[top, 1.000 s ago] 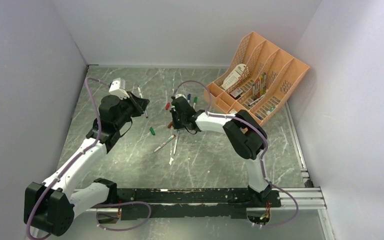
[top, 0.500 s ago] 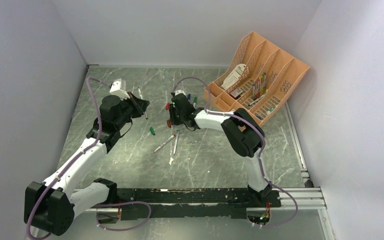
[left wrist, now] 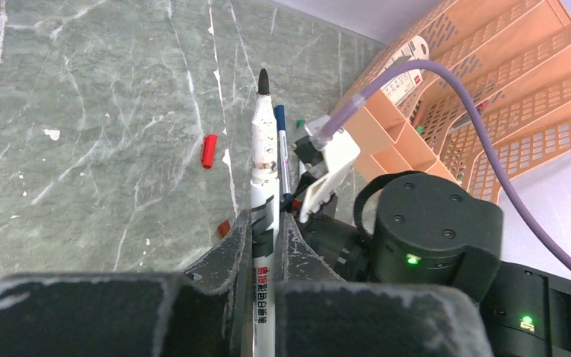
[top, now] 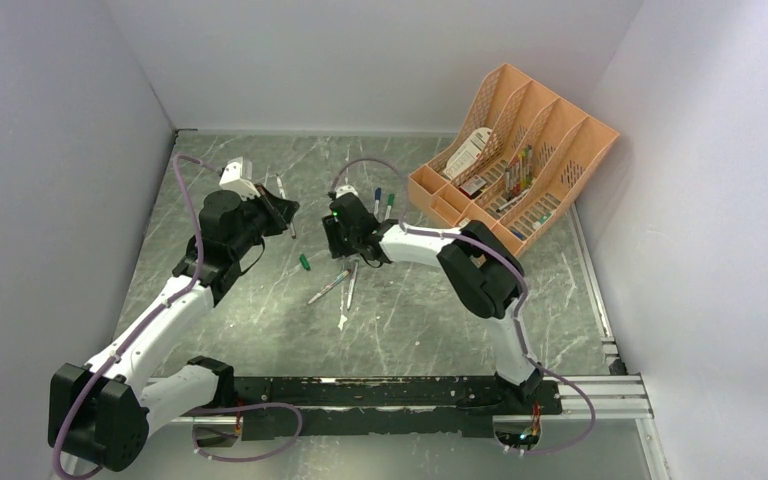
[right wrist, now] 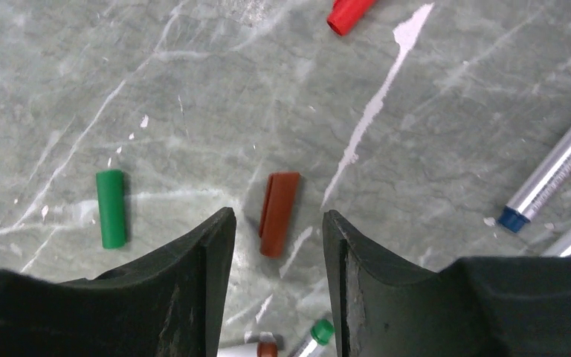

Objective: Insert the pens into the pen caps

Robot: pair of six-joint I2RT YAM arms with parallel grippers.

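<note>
My left gripper (left wrist: 265,223) is shut on a white pen (left wrist: 262,160) whose bare black tip points away from it; in the top view it hangs left of centre (top: 278,212). My right gripper (right wrist: 276,213) is open, low over the table, and the brownish pen cap (right wrist: 279,213) lies flat in line with the gap between its jaws. A green cap (right wrist: 111,208) lies to its left and a red cap (right wrist: 349,13) further out. Loose pens lie to the right (right wrist: 557,175) and under the jaws (right wrist: 320,332).
An orange organiser (top: 520,150) with bunched coloured pens stands at the back right. Two pens (top: 340,284) lie mid-table, with a green cap (top: 304,262) to their left. Two more pens (top: 383,200) lie behind the right gripper (top: 338,232). Grey walls close in the left, back and right.
My right gripper has gone from shut to open and has shifted a little left and towards the back. The left arm and its pen have not moved.
</note>
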